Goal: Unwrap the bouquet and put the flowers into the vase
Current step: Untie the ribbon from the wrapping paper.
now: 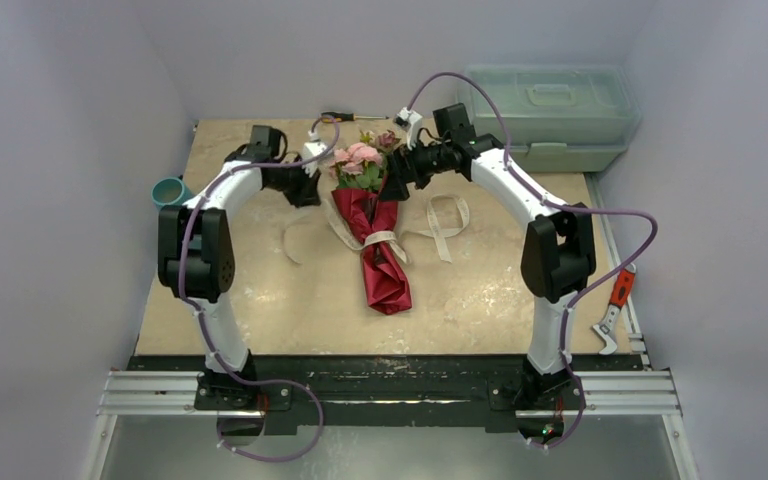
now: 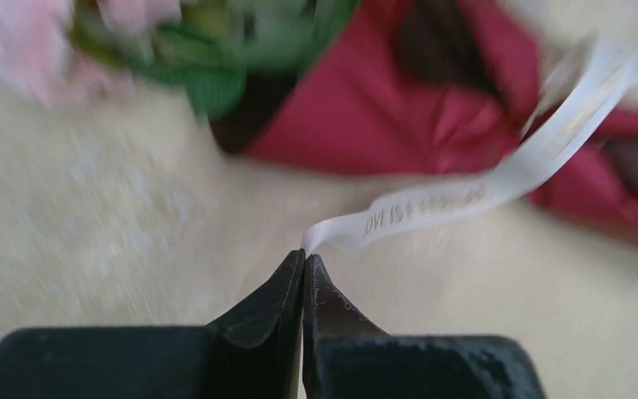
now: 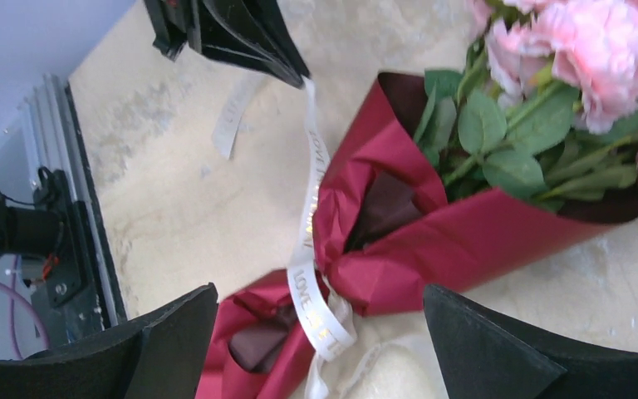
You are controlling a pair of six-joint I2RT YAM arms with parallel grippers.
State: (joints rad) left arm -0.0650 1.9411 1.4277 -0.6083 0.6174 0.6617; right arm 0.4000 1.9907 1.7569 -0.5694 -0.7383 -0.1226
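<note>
Two grippers of mine flank the bouquet [image 1: 375, 235]. Far left, the teal vase [image 1: 170, 190] sits at the table [image 1: 260, 290] edge. My left gripper [image 2: 303, 259] is pinched tight on the end of the cream ribbon [image 2: 432, 204], which trails to the maroon-wrapped bouquet lying mid-table, pink roses [image 3: 606, 50] pointing away. My right gripper [image 3: 320, 291] hangs spread wide above the wrapping, gripping nothing.

Creased, matt maroon paper cone [image 3: 465, 249]; smooth cream woven ribbon [image 2: 432, 204], faintly sheeny, gold-printed. Mottled beige tabletop [image 1: 260, 300], matt, perhaps stone-look laminate. At far right corner, pale green translucent plastic toolbox [image 1: 550, 105], slightly glossy.
</note>
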